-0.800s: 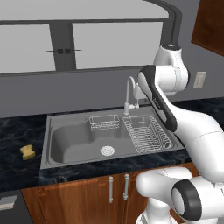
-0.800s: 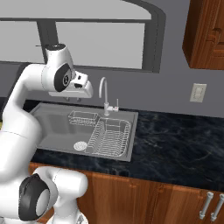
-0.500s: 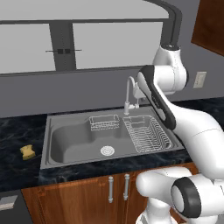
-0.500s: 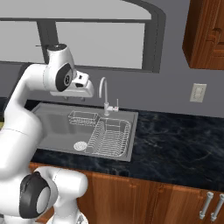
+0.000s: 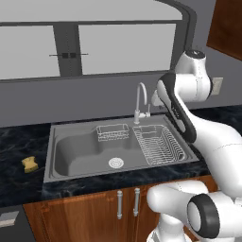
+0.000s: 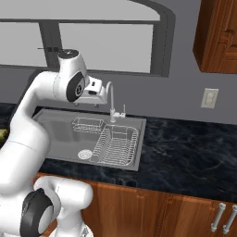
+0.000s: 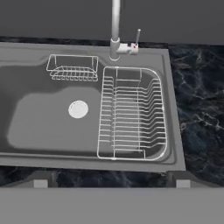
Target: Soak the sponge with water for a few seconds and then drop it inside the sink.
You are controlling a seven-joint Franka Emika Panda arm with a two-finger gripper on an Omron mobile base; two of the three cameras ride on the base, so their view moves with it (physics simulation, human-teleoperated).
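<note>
1. Spanning the scene, black marbled countertop (image 5: 19, 189) runs beneath a window (image 5: 90, 47), wood cabinets (image 6: 139, 208) below.
2. Sink (image 5: 75, 146) lies dry; faucet (image 5: 140, 97) shows no water.
3. Gripper (image 7: 111, 181) hangs empty, fingers spread, above the sink.
4. Sponge (image 5: 30, 164) sits untouched, left of the sink: everything remains.

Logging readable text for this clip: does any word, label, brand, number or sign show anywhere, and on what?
None. No text shows on the sink, faucet, sponge, wall switch plate, cabinets or the robot's arm. The faucet handle carries a small red mark, no lettering.
</note>
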